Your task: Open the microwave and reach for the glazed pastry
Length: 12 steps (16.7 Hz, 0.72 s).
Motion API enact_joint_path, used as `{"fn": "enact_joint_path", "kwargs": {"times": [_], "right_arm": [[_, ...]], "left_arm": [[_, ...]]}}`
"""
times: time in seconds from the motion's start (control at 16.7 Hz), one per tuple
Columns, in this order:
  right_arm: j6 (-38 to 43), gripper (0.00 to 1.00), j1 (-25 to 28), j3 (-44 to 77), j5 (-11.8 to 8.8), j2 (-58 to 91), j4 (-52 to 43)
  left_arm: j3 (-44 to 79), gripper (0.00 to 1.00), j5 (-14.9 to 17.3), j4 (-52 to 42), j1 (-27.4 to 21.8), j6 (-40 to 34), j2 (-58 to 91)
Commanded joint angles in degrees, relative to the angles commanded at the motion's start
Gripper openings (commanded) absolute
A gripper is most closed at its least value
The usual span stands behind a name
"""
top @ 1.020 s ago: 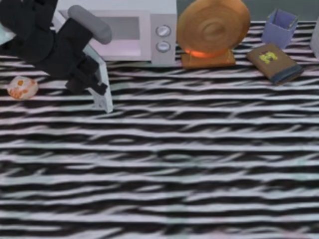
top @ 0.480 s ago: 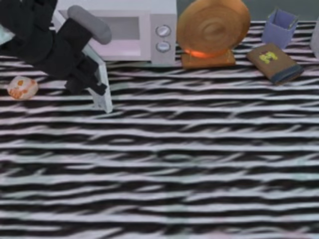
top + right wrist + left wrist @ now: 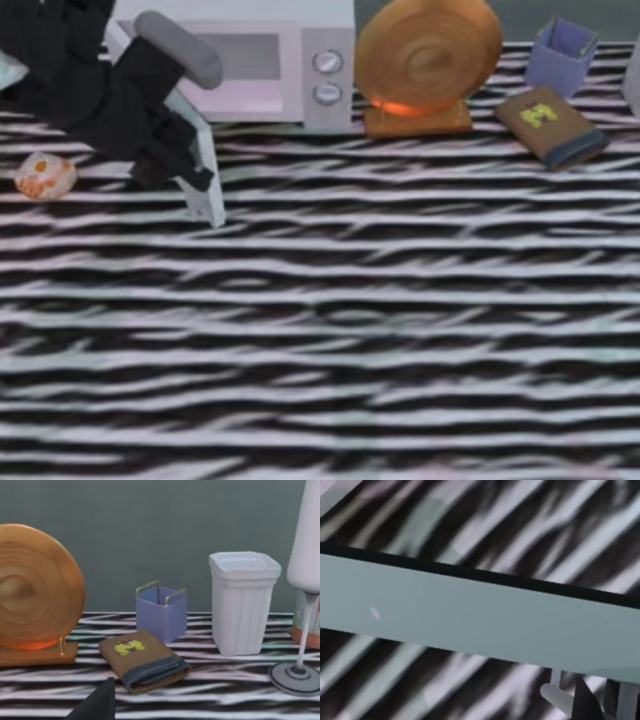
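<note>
Half the job is looking done: the microwave (image 3: 290,70) at twelve o'clock is standing with its door (image 3: 205,165) swung out, the left gripper (image 3: 180,170) hanging at it, jaws' state untellable. Glazed pastry (image 3: 44,177) is lying on the bench at ten o'clock, unreached.

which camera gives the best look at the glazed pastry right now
The top view. The pastry lies in plain sight on the striped table at its left edge, just left of the left arm's tool and the open microwave door. The left wrist view shows only the door's edge and stripes; the right wrist view faces other clutter, no pastry.
</note>
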Motion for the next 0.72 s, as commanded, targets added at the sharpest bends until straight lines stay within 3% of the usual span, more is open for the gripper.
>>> {"fn": "enact_joint_path", "kwargs": {"times": [0.48,0.72], "right_arm": [[0.0,1.0,0.0,0.0,0.0,0.0,0.0],[0.0,1.0,0.0,0.0,0.0,0.0,0.0]], "left_arm": [[-0.1,0.0,0.3,-0.1,-0.1,0.1,0.1],[-0.2,0.0,2.3,-1.7,1.8,4.9,-0.1]]}}
